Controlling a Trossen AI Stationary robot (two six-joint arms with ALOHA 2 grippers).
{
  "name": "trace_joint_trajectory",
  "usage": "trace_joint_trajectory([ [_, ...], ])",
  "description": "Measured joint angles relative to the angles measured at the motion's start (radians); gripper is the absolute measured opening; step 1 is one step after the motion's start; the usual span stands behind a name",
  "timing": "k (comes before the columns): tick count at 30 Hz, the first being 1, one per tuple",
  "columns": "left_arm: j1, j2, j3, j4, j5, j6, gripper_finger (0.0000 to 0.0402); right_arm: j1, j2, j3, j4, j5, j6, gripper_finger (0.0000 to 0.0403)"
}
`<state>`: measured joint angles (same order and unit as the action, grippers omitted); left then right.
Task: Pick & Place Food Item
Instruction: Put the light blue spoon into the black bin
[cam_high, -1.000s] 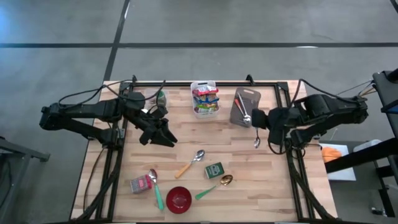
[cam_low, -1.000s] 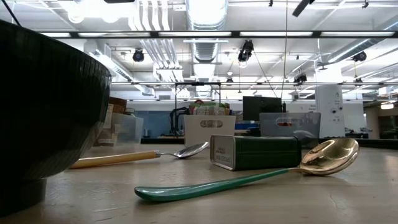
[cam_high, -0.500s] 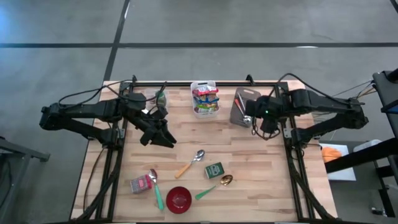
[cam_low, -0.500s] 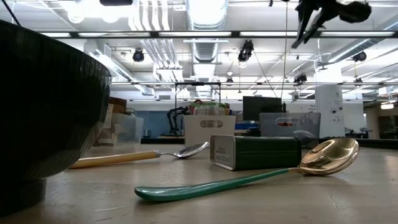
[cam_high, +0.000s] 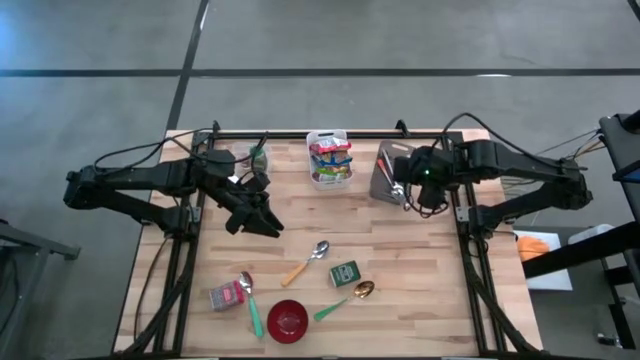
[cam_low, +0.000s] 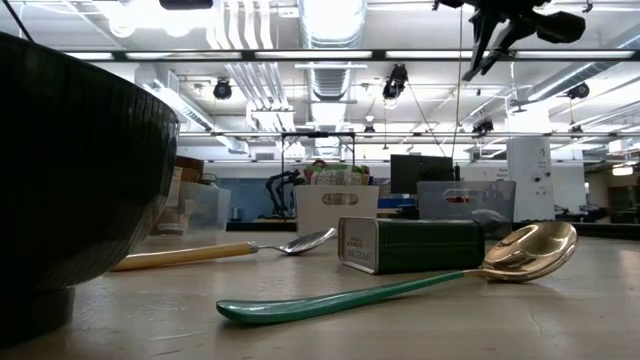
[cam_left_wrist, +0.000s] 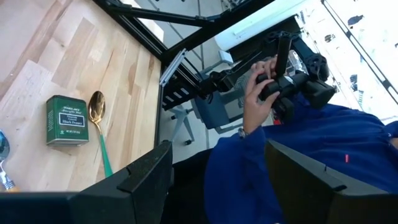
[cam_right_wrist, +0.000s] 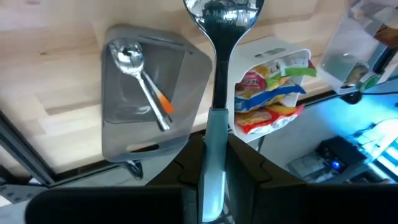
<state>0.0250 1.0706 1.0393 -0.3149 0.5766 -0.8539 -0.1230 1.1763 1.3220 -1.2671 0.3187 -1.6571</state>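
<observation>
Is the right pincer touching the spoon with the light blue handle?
Touching. In the right wrist view the right pincer is shut on the spoon, its handle clamped between the fingers, held above the grey tray.

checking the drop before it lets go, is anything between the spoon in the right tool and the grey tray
Nothing visible blocks it. The right tool is shut on the spoon above the grey tray. Two spoons, one with an orange handle, already lie inside the tray, leaving bare space beside them.

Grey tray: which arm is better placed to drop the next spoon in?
Right. The right gripper is shut on a spoon directly above the grey tray. The left gripper is open, empty, and far across the table.
</observation>
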Motion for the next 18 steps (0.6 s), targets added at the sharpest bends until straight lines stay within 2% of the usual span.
trace_joint_trajectory([
  [7,0.000,0.000,0.000,0.000,0.000,0.000,0.0258,-0.097,0.030,-0.020,0.014,-0.007,-0.039,0.0033],
  [11,0.000,0.000,0.000,0.000,0.000,-0.002,0.0258,-0.187,0.074,-0.024,0.015,-0.015,-0.128,0.0033],
  [18,0.000,0.000,0.000,0.000,0.000,-0.002,0.0258,-0.365,0.196,-0.024,0.041,-0.097,-0.342,0.0033],
])
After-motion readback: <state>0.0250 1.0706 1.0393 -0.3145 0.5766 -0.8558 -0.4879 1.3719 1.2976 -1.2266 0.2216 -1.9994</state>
